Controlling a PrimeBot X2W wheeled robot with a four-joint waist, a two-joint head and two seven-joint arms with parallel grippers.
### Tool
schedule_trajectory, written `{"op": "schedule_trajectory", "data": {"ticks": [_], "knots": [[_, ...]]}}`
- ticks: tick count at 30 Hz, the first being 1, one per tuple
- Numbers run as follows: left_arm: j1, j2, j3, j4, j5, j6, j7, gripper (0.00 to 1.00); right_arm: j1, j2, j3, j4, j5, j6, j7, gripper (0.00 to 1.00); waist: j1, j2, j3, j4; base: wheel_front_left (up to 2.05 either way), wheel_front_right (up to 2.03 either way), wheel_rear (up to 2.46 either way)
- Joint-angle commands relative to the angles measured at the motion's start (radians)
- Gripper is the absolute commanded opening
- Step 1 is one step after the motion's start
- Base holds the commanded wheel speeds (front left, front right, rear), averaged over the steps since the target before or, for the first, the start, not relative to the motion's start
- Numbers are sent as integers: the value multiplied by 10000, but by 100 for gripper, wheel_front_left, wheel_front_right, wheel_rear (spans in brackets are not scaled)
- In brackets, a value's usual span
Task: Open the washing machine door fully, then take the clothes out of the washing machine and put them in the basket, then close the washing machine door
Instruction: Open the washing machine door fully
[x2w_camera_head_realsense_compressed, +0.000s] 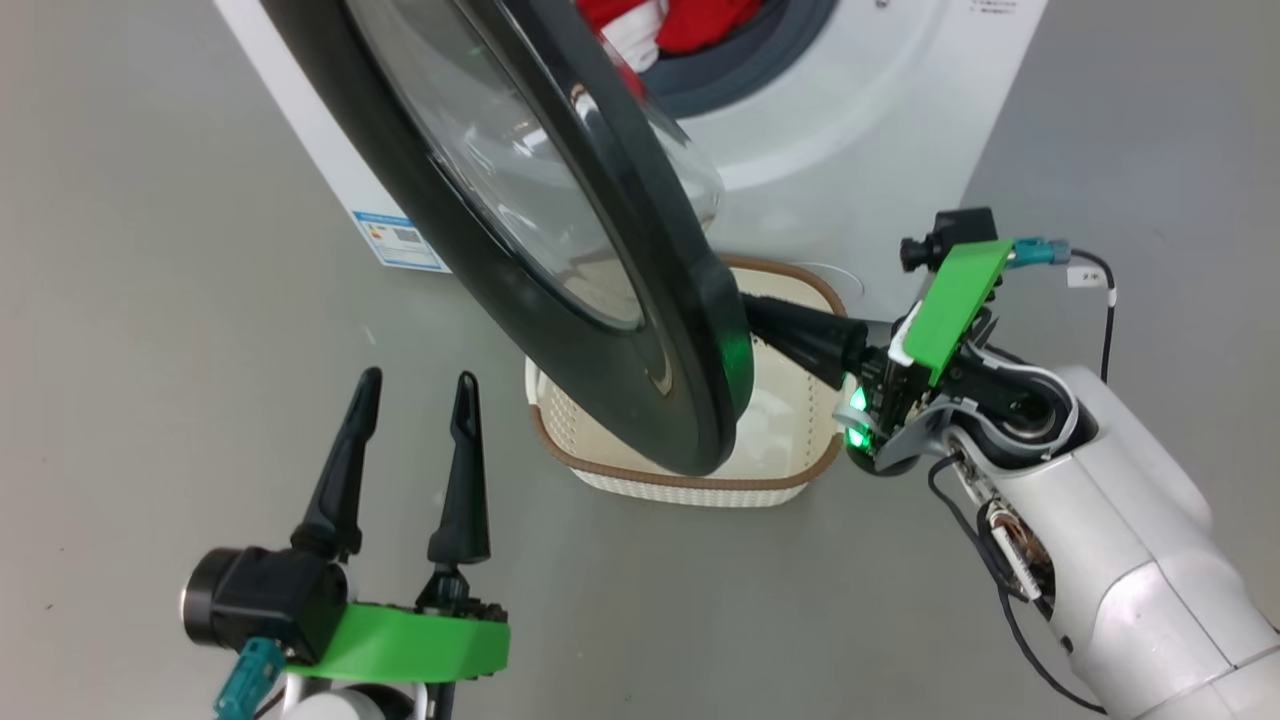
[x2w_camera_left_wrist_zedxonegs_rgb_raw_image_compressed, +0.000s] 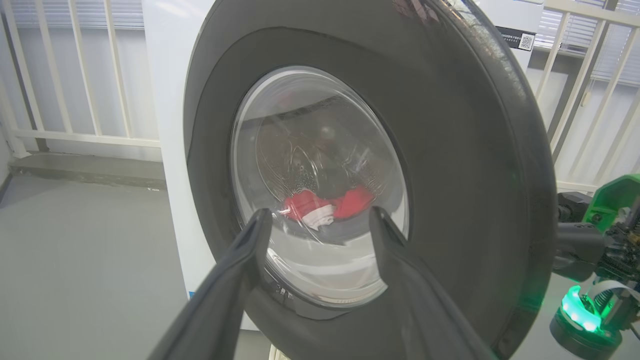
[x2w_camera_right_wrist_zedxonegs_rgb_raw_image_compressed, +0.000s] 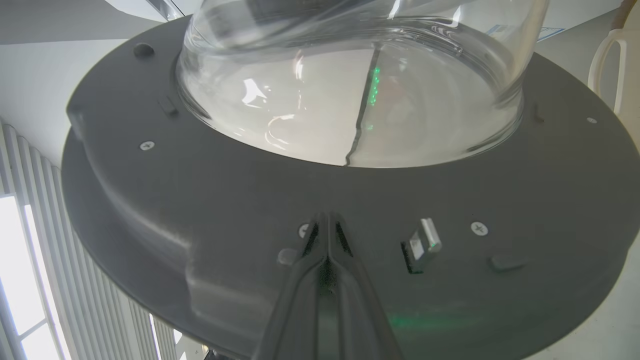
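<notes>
The washing machine door (x2w_camera_head_realsense_compressed: 560, 290) stands partly open, its black rim and glass bowl swung out over the basket (x2w_camera_head_realsense_compressed: 800, 475). My right gripper (x2w_camera_head_realsense_compressed: 768, 320) is shut with nothing in it. Its tips press against the door's grey inner face (x2w_camera_right_wrist_zedxonegs_rgb_raw_image_compressed: 200, 200), beside the latch (x2w_camera_right_wrist_zedxonegs_rgb_raw_image_compressed: 422, 245). My left gripper (x2w_camera_head_realsense_compressed: 415, 385) hangs open and empty in front of the door's outer side, apart from it. The red and white clothes (x2w_camera_head_realsense_compressed: 700, 20) lie in the mouth of the washing machine (x2w_camera_head_realsense_compressed: 860, 130). The clothes (x2w_camera_left_wrist_zedxonegs_rgb_raw_image_compressed: 325, 205) also show through the door glass, beyond my left gripper (x2w_camera_left_wrist_zedxonegs_rgb_raw_image_compressed: 320, 217).
The cream basket stands on the grey floor against the machine's front, partly under the door. Its white handle (x2w_camera_right_wrist_zedxonegs_rgb_raw_image_compressed: 607, 65) shows past the door's edge. A white railing (x2w_camera_left_wrist_zedxonegs_rgb_raw_image_compressed: 75, 75) runs behind the machine. Open floor (x2w_camera_head_realsense_compressed: 150, 350) lies to the left.
</notes>
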Motion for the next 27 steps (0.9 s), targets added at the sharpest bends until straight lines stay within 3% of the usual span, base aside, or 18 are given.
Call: {"op": "schedule_trajectory", "data": {"ticks": [1, 27], "knots": [[59, 118, 343, -190, -80, -4, -78, 100, 10, 275, 156, -450, 136, 79, -21, 0, 1, 0, -171, 171, 0, 0, 0], [386, 118, 201, -171, -287, 51, -78, 100, 263, 209, 1339, -594, 780, 79, -429, 0, 1, 0, -625, 1249, 0, 0, 0]]}}
